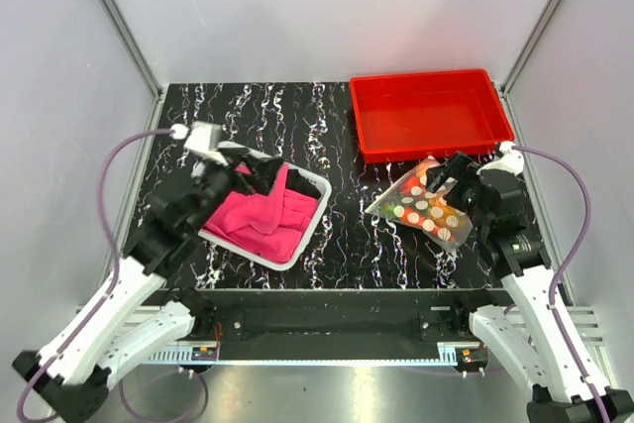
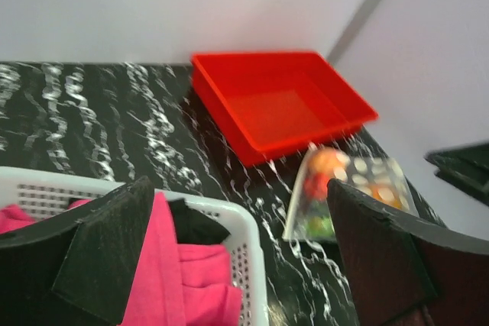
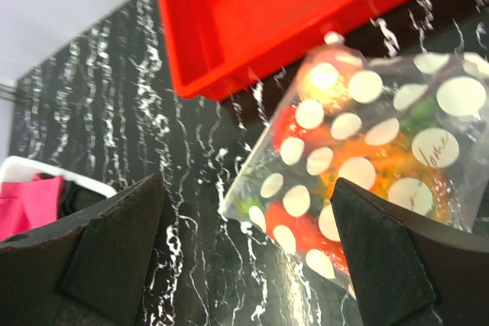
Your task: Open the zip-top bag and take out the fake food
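The zip-top bag (image 1: 424, 207) lies flat on the black marbled table (image 1: 337, 240), just in front of the red tray (image 1: 433, 151), with the fake food (image 3: 359, 162) showing inside it through the dotted plastic. The right gripper (image 3: 248, 196) hangs over the bag's right side, its 2 jaws spread wide and holding nothing. The left gripper (image 2: 237, 215), equally wide and empty, sits above the white mesh basket (image 1: 309, 217) of pink cloth (image 1: 260, 213).
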